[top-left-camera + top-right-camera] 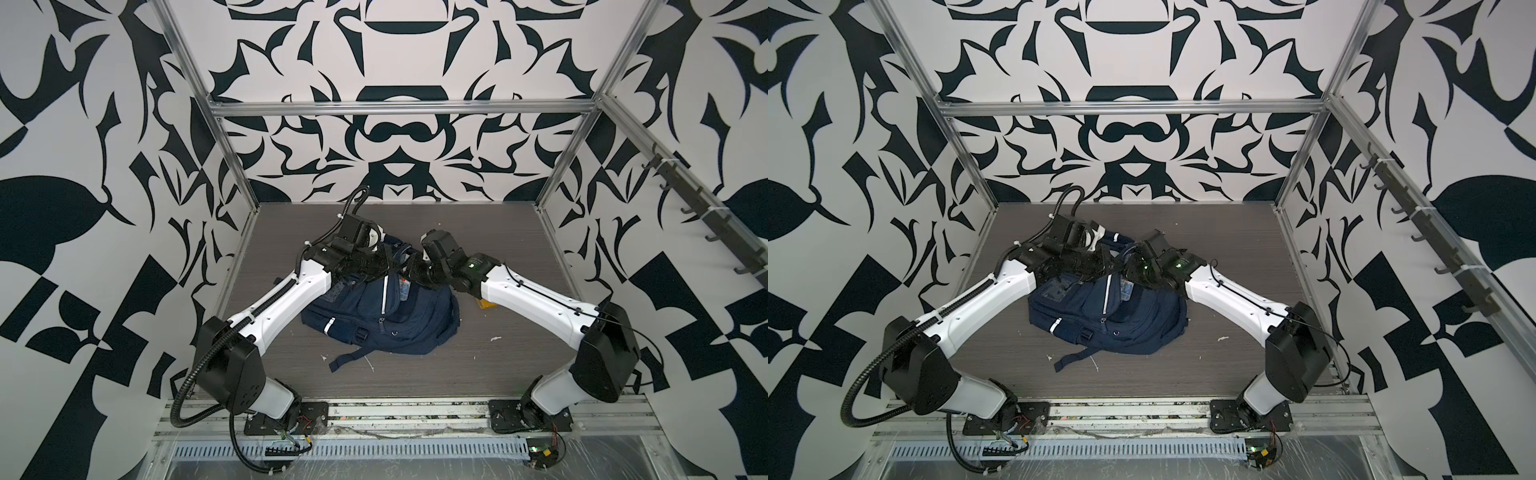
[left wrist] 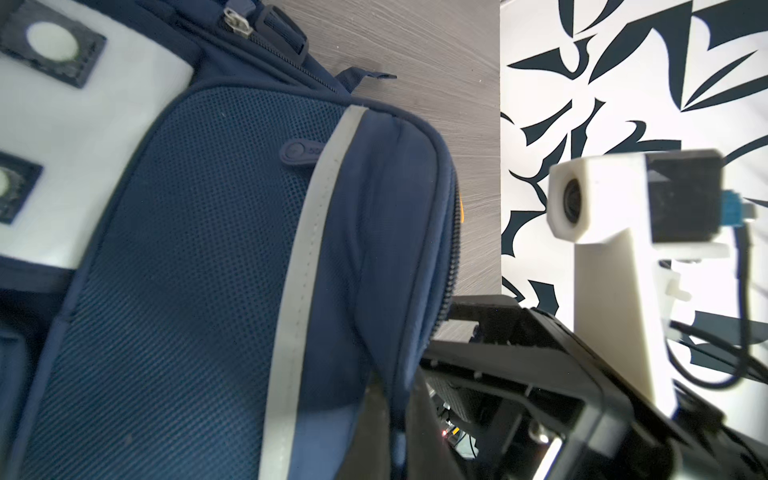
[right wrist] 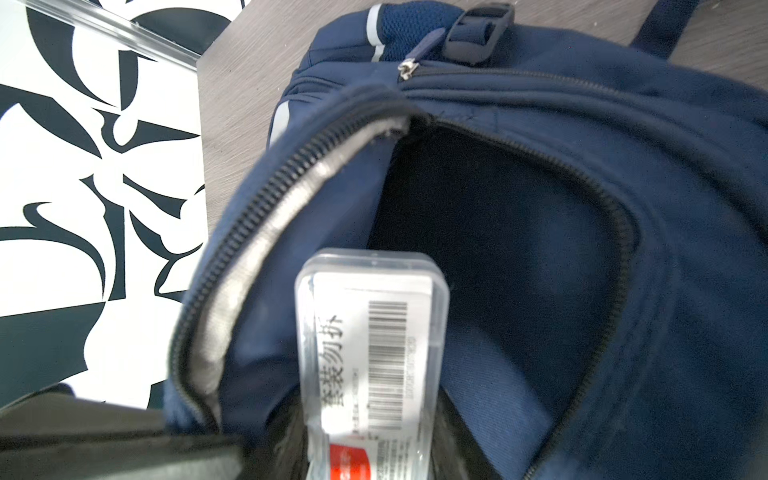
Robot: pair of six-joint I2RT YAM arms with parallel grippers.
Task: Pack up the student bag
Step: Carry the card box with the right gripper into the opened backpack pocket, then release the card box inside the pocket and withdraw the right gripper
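Observation:
The student bag [image 1: 374,316] [image 1: 1100,320], navy blue with white stripes, lies in the middle of the table in both top views. Both grippers meet at its far, upper end. My left gripper [image 1: 384,266] [image 2: 398,419] is shut on a fold of the bag's blue fabric beside the zip opening [image 2: 451,266]. My right gripper [image 1: 409,272] [image 3: 372,440] is shut on a clear plastic box [image 3: 374,340] with a barcode label. The box points into the bag's dark, unzipped compartment [image 3: 498,232], its far end just inside the mouth.
A small yellow thing [image 1: 484,304] lies on the table under my right forearm. A loose dark strap [image 1: 349,358] trails from the bag toward the front. White scraps [image 1: 494,338] dot the grey table [image 1: 519,365]. Patterned walls and metal frame posts close in three sides.

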